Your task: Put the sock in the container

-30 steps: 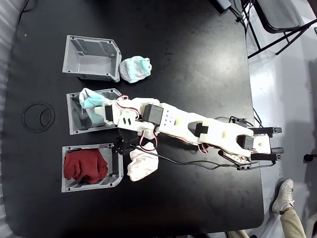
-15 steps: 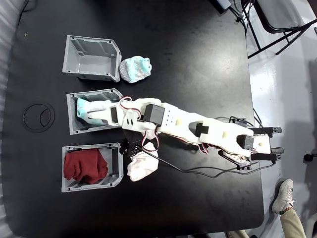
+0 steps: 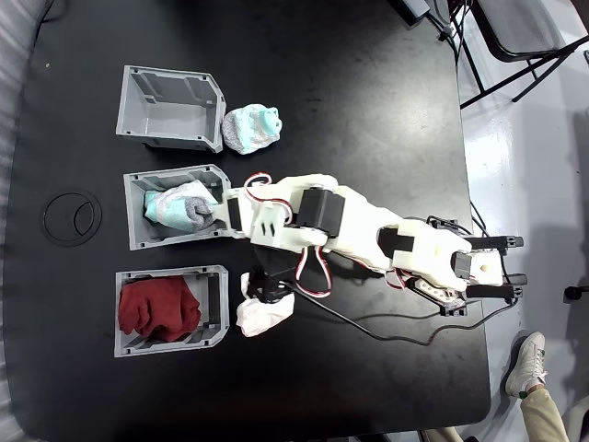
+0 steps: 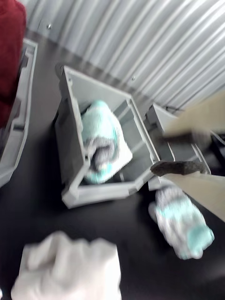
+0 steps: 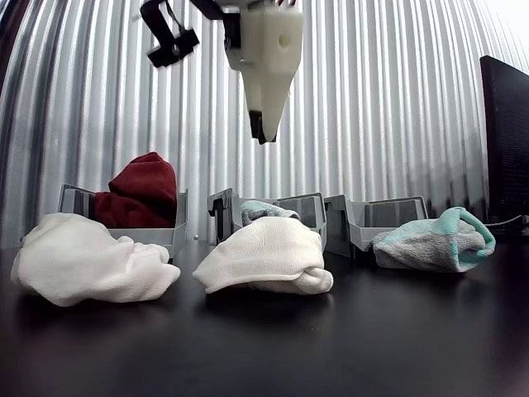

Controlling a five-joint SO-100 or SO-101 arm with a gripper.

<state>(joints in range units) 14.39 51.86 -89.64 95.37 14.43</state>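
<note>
a black table (image 3: 368, 83) is seen from above in the fixed view, with three grey bins in a column at the left. the sock (image 3: 181, 204) lies inside the middle bin, the container (image 3: 136, 212). the gripper (image 3: 221, 210) hangs over the container's open end, but whether its jaws stand open cannot be told from above. a second mint-teal sock (image 3: 251, 128) rests just beside the upper bin, and a dark red bundle (image 3: 158, 308) is held in the lower one.

in the wrist view, blurred, the sock (image 4: 104, 143) is seen resting within the container (image 4: 70, 154), and the gripper (image 4: 176, 152) shows its jaws parted with nothing between them.

in the other view, at table level, the gripper (image 5: 263, 132) is shown high above the bins, a height the fixed view hides. two white socks (image 5: 264, 258) lie in front.

the release is judged done; the arm should be lifted straight up, so that the container's rim is not caught.
</note>
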